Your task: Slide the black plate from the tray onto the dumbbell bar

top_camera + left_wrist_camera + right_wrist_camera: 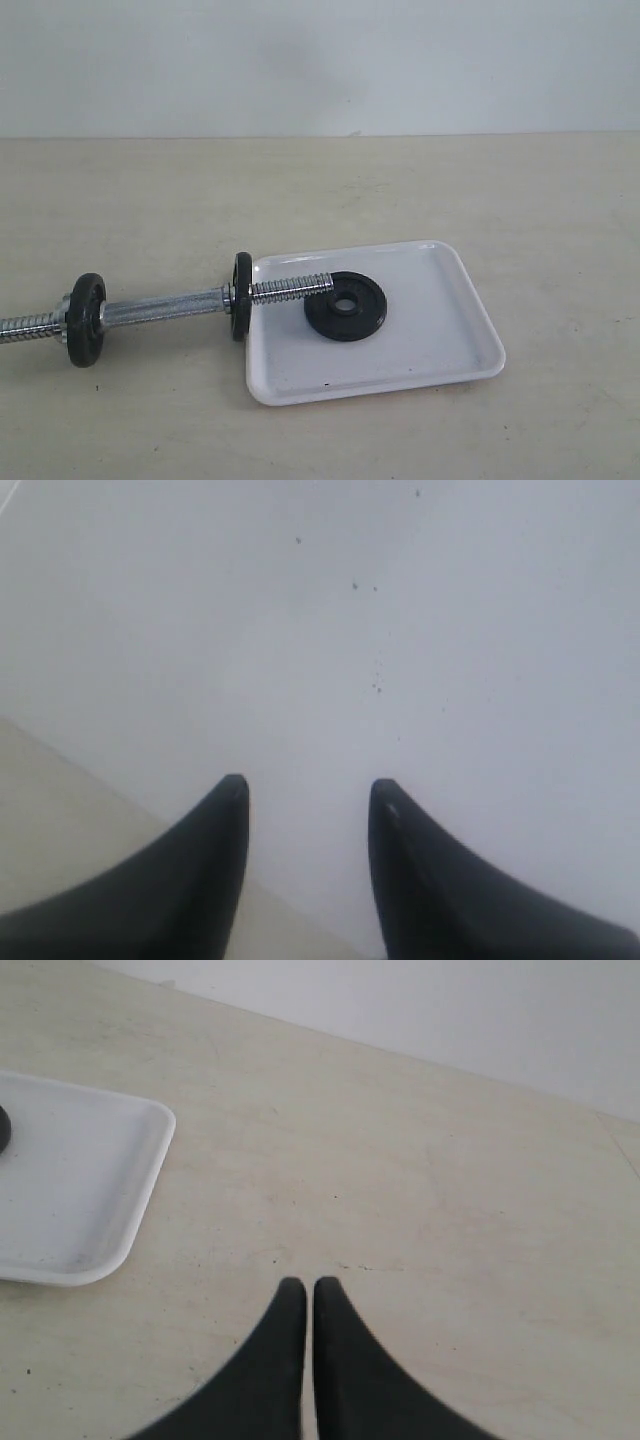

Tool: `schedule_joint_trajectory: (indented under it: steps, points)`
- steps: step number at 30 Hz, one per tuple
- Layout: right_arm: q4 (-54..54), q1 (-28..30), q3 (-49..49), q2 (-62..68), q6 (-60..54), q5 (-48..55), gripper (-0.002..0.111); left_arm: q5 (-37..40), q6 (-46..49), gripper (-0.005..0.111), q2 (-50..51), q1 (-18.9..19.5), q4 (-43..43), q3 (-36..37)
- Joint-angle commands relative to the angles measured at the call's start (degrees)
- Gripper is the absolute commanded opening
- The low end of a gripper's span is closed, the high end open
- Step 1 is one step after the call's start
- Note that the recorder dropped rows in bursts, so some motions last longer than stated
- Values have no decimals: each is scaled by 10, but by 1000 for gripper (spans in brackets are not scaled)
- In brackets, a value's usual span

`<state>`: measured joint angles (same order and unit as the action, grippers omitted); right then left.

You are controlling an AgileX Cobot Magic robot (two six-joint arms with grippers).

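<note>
Two discs (87,319) on dumbbell bar (165,307); tip over black plate (347,307); left gripper (308,795) parted, right gripper (309,1288) closed.

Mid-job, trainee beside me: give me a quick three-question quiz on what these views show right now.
1. True or false: the plate is threaded onto the bar.
2. On the tray, the plate: A lies flat; B stands on edge; C leans on the rim.
3. Fill in: the right end effector is ___ (open/shut).
Key: 1 false; 2 A; 3 shut.
</note>
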<state>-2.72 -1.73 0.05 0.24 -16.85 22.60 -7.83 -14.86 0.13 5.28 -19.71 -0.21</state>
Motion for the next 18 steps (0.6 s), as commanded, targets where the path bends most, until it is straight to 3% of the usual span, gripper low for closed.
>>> schedule_joint_trajectory:
  steps: [1, 10, 13, 18]
  points:
    - [0, 1, -1, -2, 2, -6, 0, -61, -11, 37, -1, 2, -10, 2]
    - [36, 1, -1, -2, 2, -32, 0, -119, -12, 37, -1, 2, -10, 2]
    - [-2, 0, -1, -2, 10, -131, 0, -119, -83, 37, -1, 2, -10, 2]
    - [-126, 0, -1, -2, 124, -439, 0, -119, -242, 37, -1, 2, 27, 2]
